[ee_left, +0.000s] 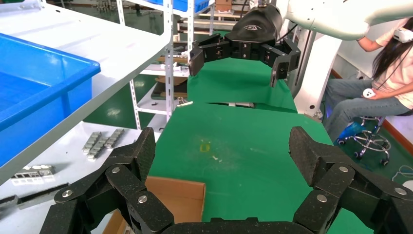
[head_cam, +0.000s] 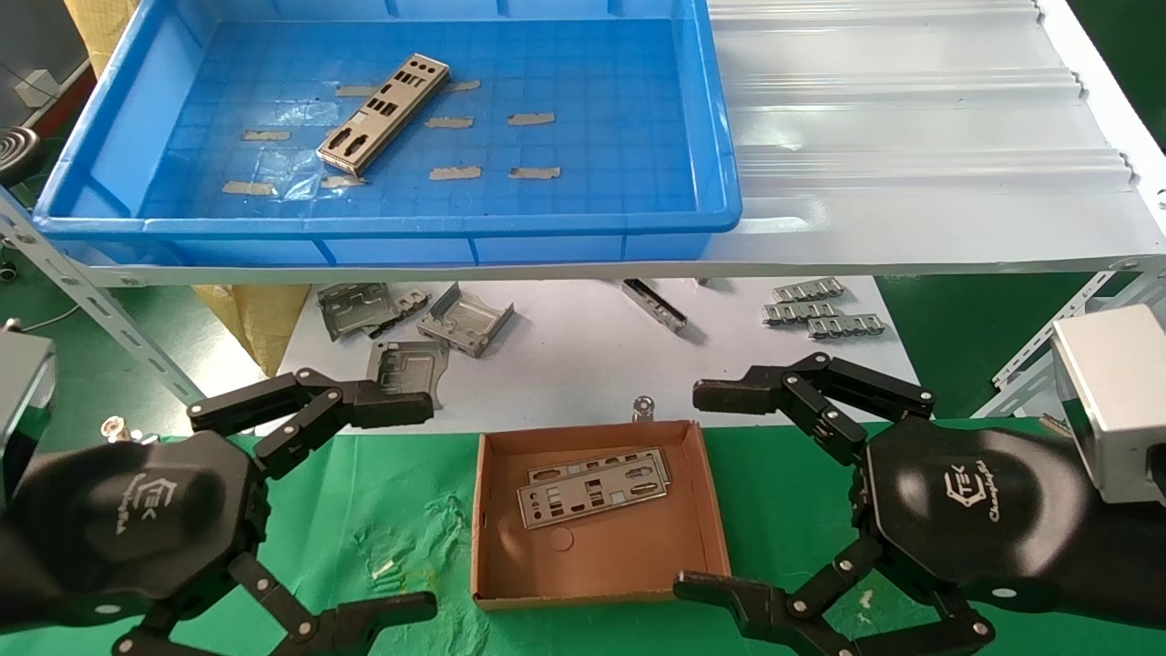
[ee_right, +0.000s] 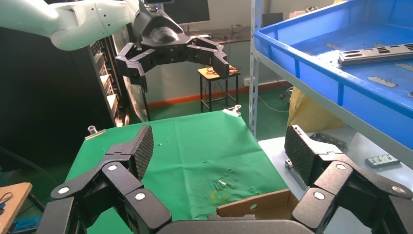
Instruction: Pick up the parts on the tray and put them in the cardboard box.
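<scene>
white "tek" logo with small script line beneath, script unreadable, on black housing of left gripper (head_cam: 373, 510). same "tek" logo and unreadable script on black housing of right gripper (head_cam: 720, 492). no other legible text.

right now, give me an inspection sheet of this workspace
surface: green cloth on the table, white ribbed sheet on the shelf above.
job's things: one punched silver-grey metal plate in the bright blue plastic tray; two plates in the small brown cardboard box.
clutter: bent grey brackets and ridged metal strips on the white sheet under the shelf.
grippers: left pincer and right pincer open, empty, either side of the box.
cables: some seen in the surroundings.
surroundings: seated person beyond the table.
</scene>
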